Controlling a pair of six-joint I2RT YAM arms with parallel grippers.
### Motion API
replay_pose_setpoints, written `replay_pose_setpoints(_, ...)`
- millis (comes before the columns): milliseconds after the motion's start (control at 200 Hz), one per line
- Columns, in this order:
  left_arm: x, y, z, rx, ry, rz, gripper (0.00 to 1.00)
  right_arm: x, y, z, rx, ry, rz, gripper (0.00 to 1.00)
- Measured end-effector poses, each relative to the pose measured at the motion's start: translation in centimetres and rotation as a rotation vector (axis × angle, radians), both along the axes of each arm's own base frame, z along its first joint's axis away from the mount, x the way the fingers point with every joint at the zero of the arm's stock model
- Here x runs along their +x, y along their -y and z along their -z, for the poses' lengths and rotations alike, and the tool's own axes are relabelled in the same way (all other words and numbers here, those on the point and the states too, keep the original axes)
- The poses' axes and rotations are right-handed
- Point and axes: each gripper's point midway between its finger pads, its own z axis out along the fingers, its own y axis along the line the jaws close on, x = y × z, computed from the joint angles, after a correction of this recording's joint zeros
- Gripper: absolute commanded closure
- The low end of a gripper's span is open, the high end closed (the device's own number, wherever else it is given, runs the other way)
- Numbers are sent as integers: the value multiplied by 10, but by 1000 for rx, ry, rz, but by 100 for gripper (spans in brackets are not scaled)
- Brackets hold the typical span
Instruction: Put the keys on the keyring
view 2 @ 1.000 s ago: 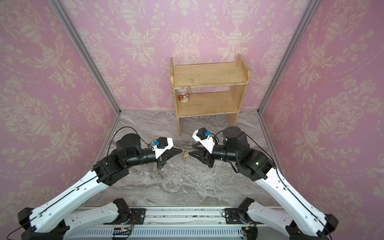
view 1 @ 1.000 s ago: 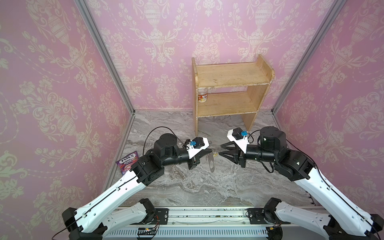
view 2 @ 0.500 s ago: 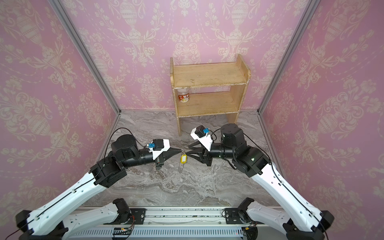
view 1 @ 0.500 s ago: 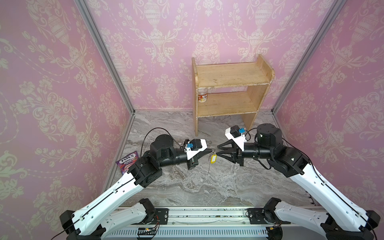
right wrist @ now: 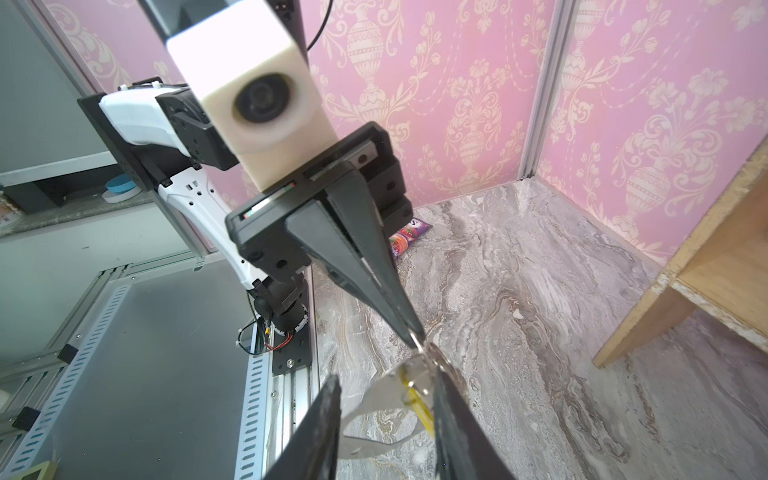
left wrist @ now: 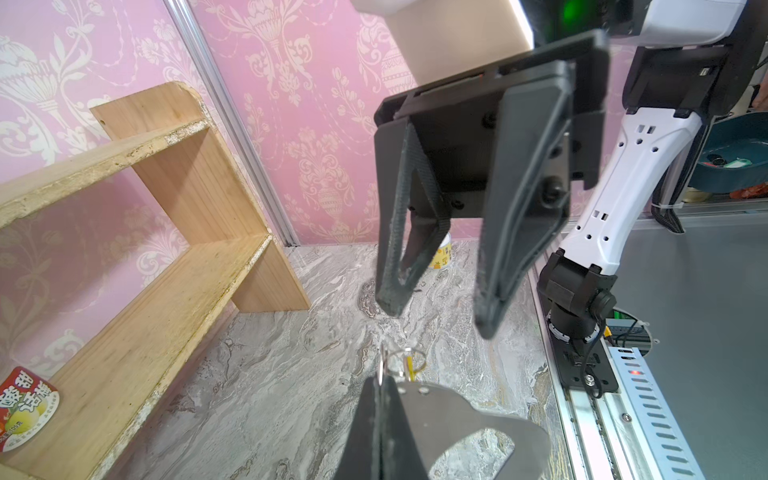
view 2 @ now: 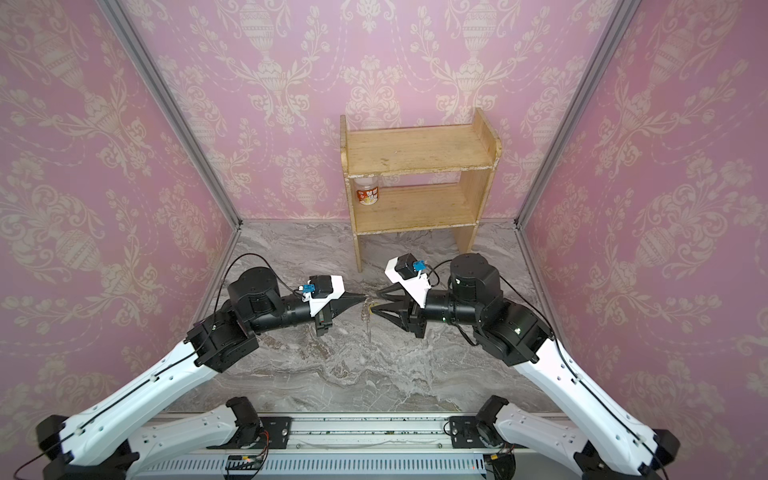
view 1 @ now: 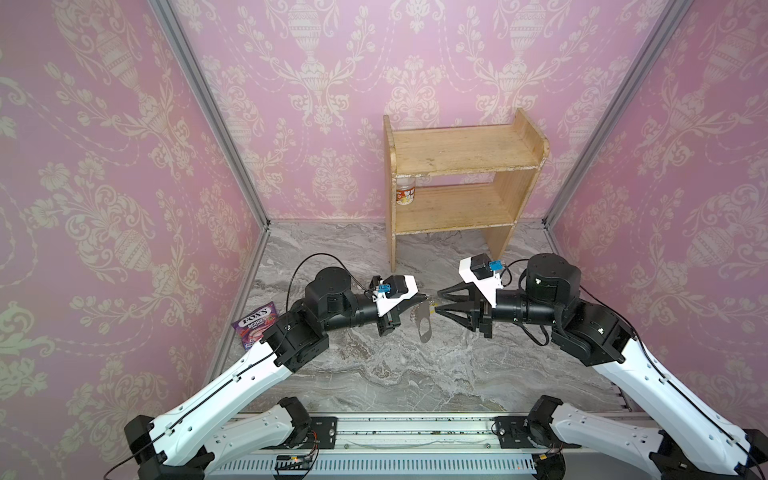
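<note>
Aloft — keyring [view 1: 422, 314] in closed left fingers [left wrist: 368, 432].

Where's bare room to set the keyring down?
Bare: the front marble along the rail; the shelf's top board; its lower board right of the jar. Crowded: mid-table, where the left gripper holds the keyring facing the open right gripper; a candy bag lies by the left wall.
</note>
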Motion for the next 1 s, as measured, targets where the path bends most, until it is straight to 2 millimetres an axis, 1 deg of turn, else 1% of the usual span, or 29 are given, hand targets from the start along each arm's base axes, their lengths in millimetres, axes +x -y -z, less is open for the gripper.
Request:
replay_pose_setpoints(110,3,2,4,9,-8,-6,100,-2,-4,1,-14,25,4,64)
replay_pose_setpoints(335,6,2,3,7,-8,-17,100,9,0,5,-45,68,81,65)
replay_pose_setpoints(470,6,2,3,7,-8,-18,100,15,2,8,-62,83,113,71)
replay_pose_setpoints(590,6,2,3,7,-8,-19,100,18,3,9,-69,87,129,72)
replay_pose_setpoints(1001,6,2,3,6,-10,-20,100,21,3,14,-84,85,148,75)
